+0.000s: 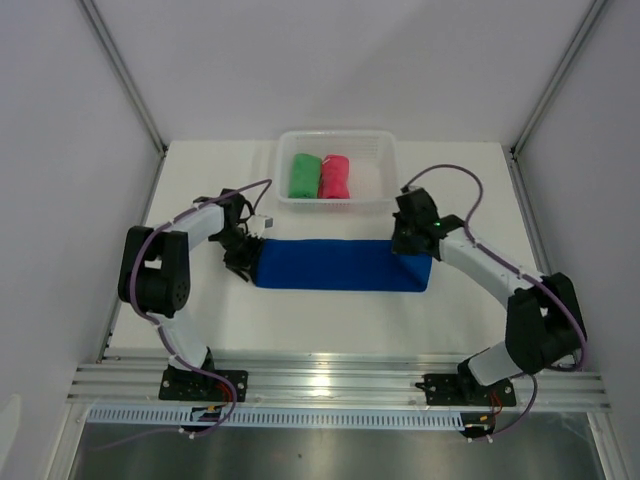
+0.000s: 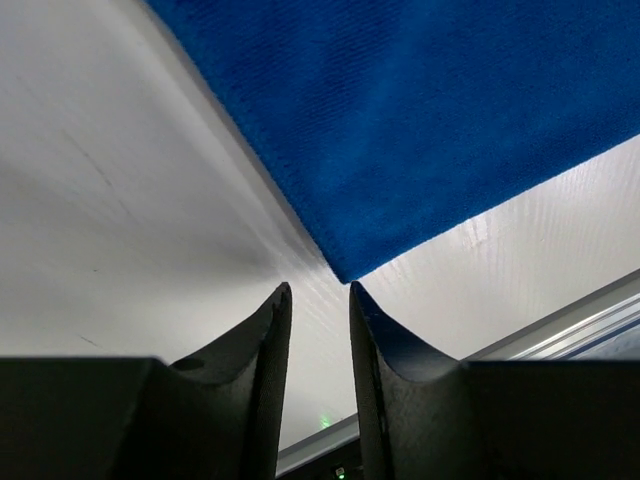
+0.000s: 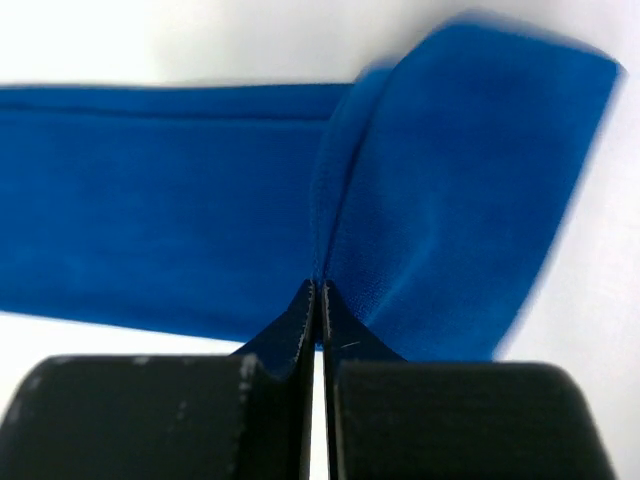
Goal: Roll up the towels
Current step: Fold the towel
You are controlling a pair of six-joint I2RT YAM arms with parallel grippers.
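Note:
The royal blue towel (image 1: 340, 265) lies folded into a long strip across the middle of the table. My right gripper (image 1: 410, 243) is shut on its right end, and the right wrist view shows the jaws (image 3: 318, 287) pinching a raised fold of the blue towel (image 3: 450, 180). My left gripper (image 1: 243, 262) stands at the strip's left end. Its jaws (image 2: 318, 290) are open with nothing between them, and the blue towel's corner (image 2: 420, 120) lies just beyond the tips. A green towel (image 1: 303, 175) and a pink-red towel (image 1: 335, 177) lie rolled side by side in the basket.
The white slotted basket (image 1: 337, 134) stands at the back centre of the table, just behind the blue strip. White walls close in both sides. A metal rail (image 1: 340, 380) carrying the arm bases runs along the near edge.

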